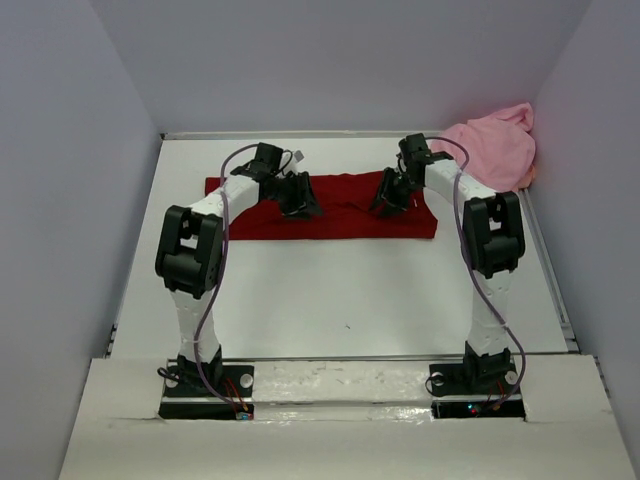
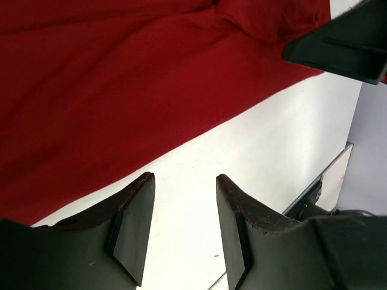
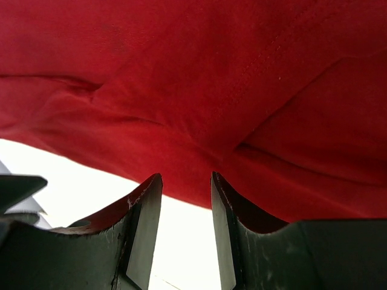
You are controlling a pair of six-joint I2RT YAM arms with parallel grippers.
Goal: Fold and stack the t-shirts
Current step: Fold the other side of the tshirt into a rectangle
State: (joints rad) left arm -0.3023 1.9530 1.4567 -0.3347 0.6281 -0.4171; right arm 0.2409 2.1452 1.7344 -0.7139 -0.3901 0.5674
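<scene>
Just beyond the spread fingertips of the left gripper (image 2: 184, 178), the plain dark red cloth t-shirt (image 1: 340, 215) lies flat in a wide band on the white table (image 1: 330, 300). This gripper's tips hang over bare table beside the near hem, with nothing between them. The right gripper (image 3: 186, 176) hangs over that same hem, its fingers likewise apart and pinching nothing. The two grippers face each other across the shirt's middle. Further out, behind and to the right of the right gripper, the light pink cloth t-shirt (image 1: 495, 145) sits bunched in the table's far corner against the pale grey wall (image 1: 590, 100).
</scene>
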